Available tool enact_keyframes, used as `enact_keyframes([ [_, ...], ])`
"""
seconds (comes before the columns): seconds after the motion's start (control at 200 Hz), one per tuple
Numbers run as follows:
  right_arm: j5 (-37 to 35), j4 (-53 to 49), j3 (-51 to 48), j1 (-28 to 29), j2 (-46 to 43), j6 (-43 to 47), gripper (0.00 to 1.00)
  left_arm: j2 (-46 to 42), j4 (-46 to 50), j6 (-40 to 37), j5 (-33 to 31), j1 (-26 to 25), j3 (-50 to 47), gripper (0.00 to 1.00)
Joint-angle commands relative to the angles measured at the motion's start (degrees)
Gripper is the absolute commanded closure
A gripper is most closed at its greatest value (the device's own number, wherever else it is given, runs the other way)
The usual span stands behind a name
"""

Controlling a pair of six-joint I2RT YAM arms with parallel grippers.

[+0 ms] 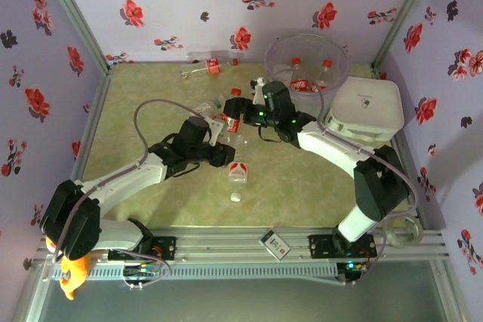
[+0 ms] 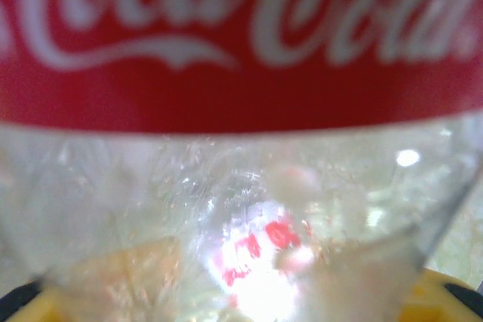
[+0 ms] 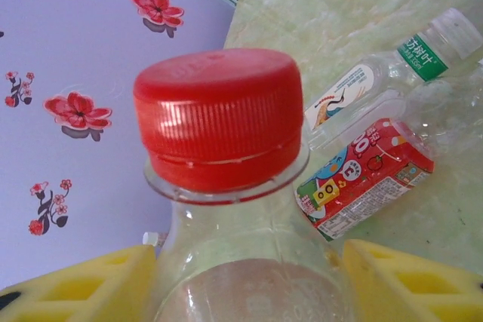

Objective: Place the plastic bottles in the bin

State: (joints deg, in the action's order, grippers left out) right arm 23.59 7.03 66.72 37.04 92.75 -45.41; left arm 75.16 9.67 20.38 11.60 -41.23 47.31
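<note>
While the right pincer (image 3: 249, 286) is closing around the red-capped bottle (image 3: 219, 118) at its shoulder, a yellow pad on either side, the left pincer (image 2: 241, 303) is crowding the same bottle's Coca-Cola label (image 2: 241, 43); can't tell if it's gripping. Bottle is being held around the middle of the table (image 1: 151, 179). Bin (image 1: 272, 73) is sitting at the far right corner, two bottles (image 1: 299, 81) lying inside.

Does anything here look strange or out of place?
Yes: one red-capped Coca-Cola bottle mid-table has the left gripper at its label and the right gripper near its neck. Odd, since other bottles lie scattered untouched.
</note>
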Motion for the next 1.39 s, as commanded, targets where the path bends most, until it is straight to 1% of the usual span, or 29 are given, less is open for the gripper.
enact_keyframes([
  [0.0, 0.50, -1.68, 1.99, 0.32, 1.04, 1.42, 0.42, 0.23, -1.06, -2.09, 0.45, -0.17, 2.52, 1.00],
  [0.06, -0.13, -3.07, 2.65, 0.32, 0.62, 2.53, 0.45, 0.17, -0.84, -1.97, 0.27, -0.21, 2.57, 1.00],
  [0.145, -1.40, -5.72, 4.11, 0.31, 0.07, 4.61, 0.48, -0.77, -0.36, -1.19, 0.52, -0.26, 2.72, 0.91],
  [0.165, -1.67, -6.36, 4.51, 0.20, -0.06, 5.06, 0.49, -1.17, -0.42, -0.95, 0.53, -0.25, 2.58, 0.88],
  [0.23, -2.27, -8.15, 5.87, 0.22, -0.29, 6.87, 0.51, -2.78, -0.54, -0.20, 0.53, -0.25, 2.00, 0.67],
  [0.275, -2.81, -9.33, 6.87, 0.20, -0.33, 7.99, 0.52, -3.97, -0.25, 0.06, 0.47, -0.25, 1.56, 0.48],
  [0.295, -3.06, -9.77, 7.47, 0.13, -0.37, 8.39, 0.53, -4.50, 0.01, 0.09, 0.52, -0.32, 1.34, 0.42],
  [0.315, -3.31, -10.33, 8.06, 0.14, -0.41, 8.89, 0.53, -5.05, 0.26, 0.10, 0.53, -0.24, 1.30, 0.32],
  [0.36, -3.77, -11.74, 9.59, -0.02, -0.38, 10.16, 0.54, -6.41, 0.80, 0.18, 0.36, -0.26, 0.85, 0.17],
  [0.385, -4.17, -12.58, 10.42, -0.08, -0.44, 10.87, 0.55, -7.20, 1.07, 0.23, 0.29, -0.19, 0.61, 0.10],
  [0.435, -5.11, -14.25, 12.55, -0.28, -0.71, 12.71, 0.55, -8.67, 1.66, 0.34, 0.10, -0.30, 0.01, 0.01],
  [0.54, -8.54, -18.29, 17.42, -1.00, -1.40, 16.47, 0.57, -12.14, 2.47, 0.86, -0.29, -0.25, -1.07, 0.00],
  [0.645, -17.83, -23.78, 24.44, -1.56, -1.69, 22.96, 0.57, -14.93, 5.17, 2.54, -0.06, -0.25, -0.17, 0.00],
  [0.675, -19.53, -24.44, 26.18, -2.06, -1.60, 24.25, 0.57, -15.51, 5.73, 3.01, 0.13, -0.25, -0.01, 0.00],
  [0.82, -19.01, -22.87, 33.26, -5.37, -2.08, 25.89, 0.57, -17.54, 6.63, 3.85, -0.72, -0.33, -1.37, 0.00],
  [0.91, -20.89, -23.09, 36.53, -6.93, -3.20, 27.79, 0.57, -16.88, 5.38, 5.00, -1.73, -0.30, -2.67, 0.00],
  [1.02, -23.23, -22.23, 36.91, -10.45, -5.72, 29.03, 0.57, -13.64, 4.86, 6.95, -3.62, -0.25, -2.47, 0.00],
  [1.18, -26.95, -21.94, 34.83, -19.36, -8.11, 30.04, 0.57, -8.39, 6.28, 8.88, -7.93, -0.26, -1.16, 0.00],
  [1.29, -26.98, -23.50, 34.06, -25.85, -7.74, 29.27, 0.57, -6.30, 6.78, 10.73, -8.38, -0.25, -1.01, 0.01],
  [1.39, -25.50, -23.53, 32.05, -29.78, -7.39, 27.92, 0.57, -4.93, 8.64, 11.43, -8.44, -0.42, -0.71, 0.01],
])
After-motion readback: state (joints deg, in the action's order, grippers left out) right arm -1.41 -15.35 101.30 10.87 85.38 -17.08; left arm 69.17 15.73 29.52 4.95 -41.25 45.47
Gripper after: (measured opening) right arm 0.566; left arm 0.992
